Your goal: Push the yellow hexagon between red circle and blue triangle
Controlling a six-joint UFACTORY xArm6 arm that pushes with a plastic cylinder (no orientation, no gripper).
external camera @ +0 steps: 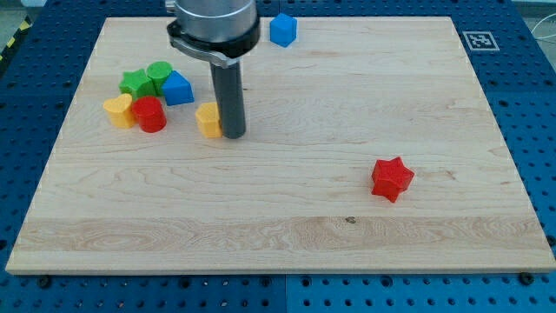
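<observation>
The yellow hexagon [208, 120] lies left of the board's middle. My tip [234, 136] touches its right side, and the rod hides the hexagon's right edge. The red circle [149, 114] sits to the hexagon's left, with a gap between them. The blue triangle [178, 89] is up and to the left of the hexagon, just above and right of the red circle.
A yellow heart [119, 111] touches the red circle's left side. A green star [135, 83] and a green circle [159, 75] sit above them. A blue cube [283, 29] lies near the top edge. A red star [391, 179] lies at the right.
</observation>
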